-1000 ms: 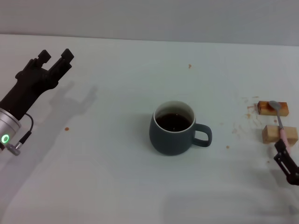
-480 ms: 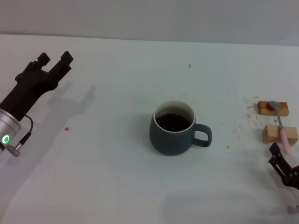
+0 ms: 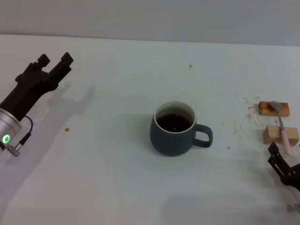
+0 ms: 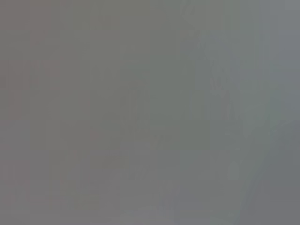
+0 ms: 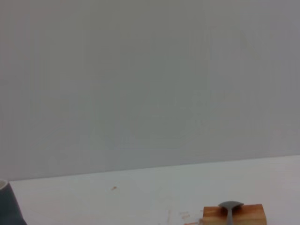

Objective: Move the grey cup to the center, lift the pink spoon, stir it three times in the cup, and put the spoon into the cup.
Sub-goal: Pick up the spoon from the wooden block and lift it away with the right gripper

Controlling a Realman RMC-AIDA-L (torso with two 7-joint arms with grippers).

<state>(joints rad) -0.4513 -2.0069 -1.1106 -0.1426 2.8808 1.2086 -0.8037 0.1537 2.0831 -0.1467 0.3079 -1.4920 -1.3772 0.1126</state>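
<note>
The grey cup [image 3: 174, 129] stands upright in the middle of the table with dark liquid inside and its handle toward the right. The pink spoon [image 3: 282, 130] lies across two tan wooden blocks [image 3: 280, 135] at the right, metal bowl on the far block, pink handle over the near one. My right gripper [image 3: 277, 157] sits just in front of the handle's tip, apart from it and partly cut off by the picture's edge. Far to the left, my left gripper [image 3: 55, 60] hovers open and holds nothing. The right wrist view shows the spoon's bowl [image 5: 229, 206] and the cup's edge [image 5: 8, 207].
Small brown specks and stains [image 3: 244, 123] dot the white table near the blocks. A lone speck [image 3: 190, 66] lies behind the cup. The left wrist view shows only flat grey.
My right gripper has come down a little, just in front of the spoon's handle. The spoon stays on the blocks. The left arm barely shifted.
</note>
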